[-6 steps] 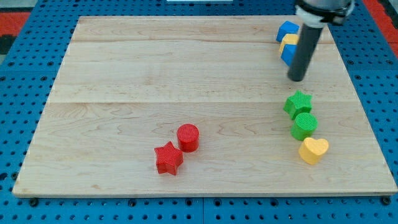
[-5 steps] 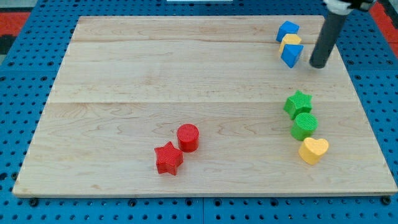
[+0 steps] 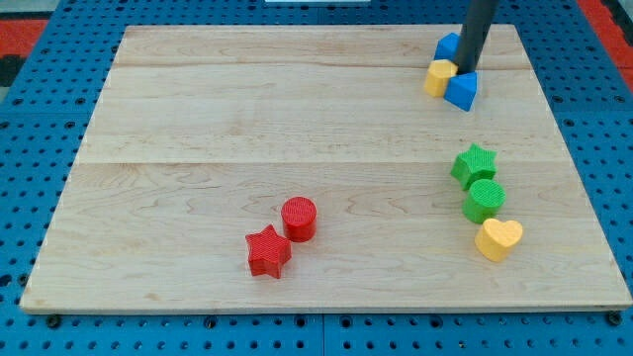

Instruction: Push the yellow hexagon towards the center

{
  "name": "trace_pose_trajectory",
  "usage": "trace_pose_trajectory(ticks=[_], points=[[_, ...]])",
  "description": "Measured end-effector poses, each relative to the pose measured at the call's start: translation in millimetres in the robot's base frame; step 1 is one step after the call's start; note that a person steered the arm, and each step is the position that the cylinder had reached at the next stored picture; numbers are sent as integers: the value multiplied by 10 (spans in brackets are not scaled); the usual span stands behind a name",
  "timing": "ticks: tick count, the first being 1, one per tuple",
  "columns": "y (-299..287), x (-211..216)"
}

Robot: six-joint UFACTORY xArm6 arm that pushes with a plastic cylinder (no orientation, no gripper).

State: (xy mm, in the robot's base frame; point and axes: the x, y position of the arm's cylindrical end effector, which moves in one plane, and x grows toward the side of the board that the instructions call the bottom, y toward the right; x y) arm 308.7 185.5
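The yellow hexagon lies near the board's top right, between two blue blocks: one just above it, partly hidden by the rod, and one at its lower right. My tip stands right against the hexagon's right side, wedged between the two blue blocks. The rod runs up out of the view's top.
A green star, a green cylinder and a yellow heart stand in a column at the right. A red cylinder and a red star sit at the lower middle of the wooden board.
My tip swung from below the cluster out to its right, then in between the blue blocks. The yellow hexagon slid left and slightly down; the lower blue block shifted a little.
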Motion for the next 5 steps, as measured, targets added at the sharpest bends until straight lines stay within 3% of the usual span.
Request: trace_pose_trajectory(ticks=[1,2,3,4,5], points=[[-424,151],[-923,-41],[-831,-124],[-993,-546],[-1482,-130]])
